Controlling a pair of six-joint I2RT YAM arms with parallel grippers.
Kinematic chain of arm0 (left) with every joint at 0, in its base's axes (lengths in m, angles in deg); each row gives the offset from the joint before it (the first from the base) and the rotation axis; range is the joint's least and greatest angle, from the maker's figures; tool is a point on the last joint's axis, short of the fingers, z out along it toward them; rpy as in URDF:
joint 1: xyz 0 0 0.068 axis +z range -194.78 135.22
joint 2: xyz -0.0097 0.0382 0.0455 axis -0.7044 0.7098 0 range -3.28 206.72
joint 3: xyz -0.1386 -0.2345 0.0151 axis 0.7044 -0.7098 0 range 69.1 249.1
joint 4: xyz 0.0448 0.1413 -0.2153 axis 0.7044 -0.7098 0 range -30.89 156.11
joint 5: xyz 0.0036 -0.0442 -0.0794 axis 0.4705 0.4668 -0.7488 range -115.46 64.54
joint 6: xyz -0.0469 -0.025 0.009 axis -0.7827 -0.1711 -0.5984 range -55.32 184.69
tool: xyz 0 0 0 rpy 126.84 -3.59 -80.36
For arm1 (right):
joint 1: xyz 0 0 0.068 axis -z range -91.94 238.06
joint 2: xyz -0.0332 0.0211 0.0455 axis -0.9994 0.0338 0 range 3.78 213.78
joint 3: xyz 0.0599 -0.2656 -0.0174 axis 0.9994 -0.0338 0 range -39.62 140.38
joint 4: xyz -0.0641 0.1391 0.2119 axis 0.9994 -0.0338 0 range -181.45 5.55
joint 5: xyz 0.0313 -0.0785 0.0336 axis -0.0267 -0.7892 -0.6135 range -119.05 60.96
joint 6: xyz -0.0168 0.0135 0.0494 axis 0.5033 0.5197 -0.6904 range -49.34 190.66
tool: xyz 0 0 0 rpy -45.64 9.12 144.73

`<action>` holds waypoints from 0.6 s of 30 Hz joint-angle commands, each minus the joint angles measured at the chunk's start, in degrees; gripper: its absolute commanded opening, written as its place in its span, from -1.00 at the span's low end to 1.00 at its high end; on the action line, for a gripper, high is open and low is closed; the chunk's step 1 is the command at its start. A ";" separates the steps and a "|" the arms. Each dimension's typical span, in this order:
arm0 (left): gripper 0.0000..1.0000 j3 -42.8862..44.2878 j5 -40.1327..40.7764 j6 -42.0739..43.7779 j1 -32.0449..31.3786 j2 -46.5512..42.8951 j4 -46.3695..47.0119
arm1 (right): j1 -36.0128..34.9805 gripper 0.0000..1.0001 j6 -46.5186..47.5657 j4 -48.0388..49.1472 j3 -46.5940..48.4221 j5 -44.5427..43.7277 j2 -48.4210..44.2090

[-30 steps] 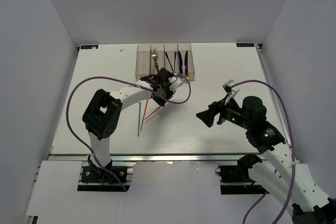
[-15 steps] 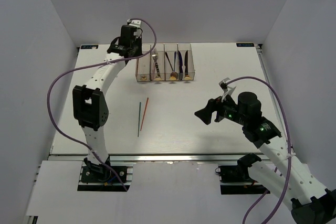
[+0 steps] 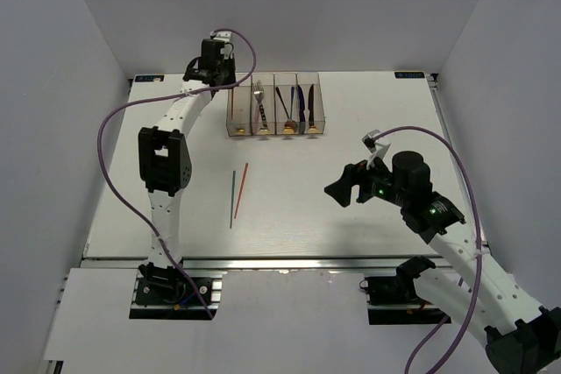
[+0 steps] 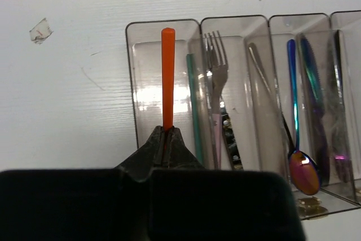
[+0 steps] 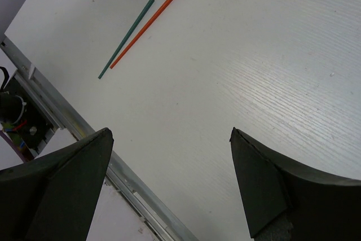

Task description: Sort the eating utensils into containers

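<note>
Left gripper [image 4: 167, 135]: pressed together, pinching a red chopstick near its middle; it was raised over the left end of the bins, at the far side of the table.
Held red chopstick [image 4: 167, 77]: it pointed straight away from the fingers, lined up with the leftmost bin. Whether its far tip was already inside could not be told.
Bins [image 3: 274, 104]: four clear bins joined in a row near the far edge of the table [image 3: 377, 120], each with a gold spot at its base.
Leftmost bin: a teal chopstick [image 4: 194, 105] leaned along its right wall.
Second bin: a silver fork [image 4: 217, 63] stood with its prongs up.
Two right bins: dark and blue pieces, among them a spoon [image 4: 304, 174] with its shiny bowl at the bottom and a blue knife [image 4: 313, 105] beside it. Which of the two bins each sat in was unclear from the wrist view.
Loose red chopstick [image 5: 144, 29]: flat on the table in front of the bins, well apart from them.
Loose teal chopstick [image 5: 126, 38]: just beside the loose red one on its left, nearly parallel to it.
Right gripper [image 5: 169, 136]: spread wide with nothing between its fingers, held above bare table on the right side, well apart from the loose pair and the bins.
</note>
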 commanded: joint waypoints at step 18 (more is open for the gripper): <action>-0.72 -2.14 -6.92 -1.62 1.74 1.12 6.59 | -0.07 0.79 1.41 1.62 2.28 -0.55 2.24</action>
